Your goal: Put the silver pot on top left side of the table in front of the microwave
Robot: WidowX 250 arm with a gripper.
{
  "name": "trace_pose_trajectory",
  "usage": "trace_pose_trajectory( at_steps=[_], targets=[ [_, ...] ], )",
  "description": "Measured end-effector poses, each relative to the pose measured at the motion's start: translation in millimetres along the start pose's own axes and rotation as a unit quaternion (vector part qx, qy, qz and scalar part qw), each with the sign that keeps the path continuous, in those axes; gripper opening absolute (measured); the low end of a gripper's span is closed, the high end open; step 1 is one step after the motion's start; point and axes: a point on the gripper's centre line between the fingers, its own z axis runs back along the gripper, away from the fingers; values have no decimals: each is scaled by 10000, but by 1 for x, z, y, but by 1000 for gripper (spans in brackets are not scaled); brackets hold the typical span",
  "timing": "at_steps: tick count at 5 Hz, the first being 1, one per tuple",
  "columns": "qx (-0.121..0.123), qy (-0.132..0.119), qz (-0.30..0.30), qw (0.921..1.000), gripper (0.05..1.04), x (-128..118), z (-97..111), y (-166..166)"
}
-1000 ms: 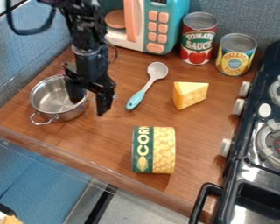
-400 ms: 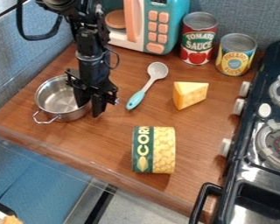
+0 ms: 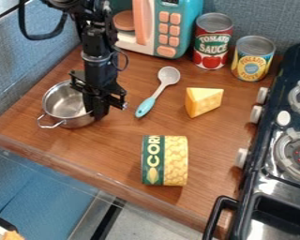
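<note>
My gripper [image 3: 97, 115] hangs at the right side of the silver pot [image 3: 63, 104], its fingers closed together on the pot's right rim, one inside and one outside. The pot stands upright on the left part of the wooden table [image 3: 121, 157], with one wire handle toward the lower left. The pot's right edge is partly hidden behind the gripper. At the top, the teal and white microwave [image 3: 181, 23] stands against the back wall, its pink-handled door to the left.
A spoon [image 3: 156, 93] with a teal handle lies right of the gripper, then a cheese wedge [image 3: 203, 101]. The corn can [image 3: 164, 160] is nearer the front. Tomato sauce [image 3: 213, 41] and pineapple [image 3: 252, 58] cans stand at the back; a stove [image 3: 281, 154] borders the right.
The gripper has moved slightly right and its spread fingers have come together on the pot's rim. The pot has shifted a little to the right.
</note>
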Motion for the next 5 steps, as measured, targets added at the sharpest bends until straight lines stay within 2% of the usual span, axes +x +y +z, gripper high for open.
trace_pose_trajectory(
  at_steps=[1,2,3,4,5],
  targets=[
    [27,-287,-245,9993,80,20,23,-3],
    [171,-668,-467,9965,70,47,47,-6],
    [238,-730,-527,9957,69,65,54,-3],
    [115,-328,-618,9975,69,69,28,-4],
    [-51,-178,-404,9990,69,75,15,7]
  ],
)
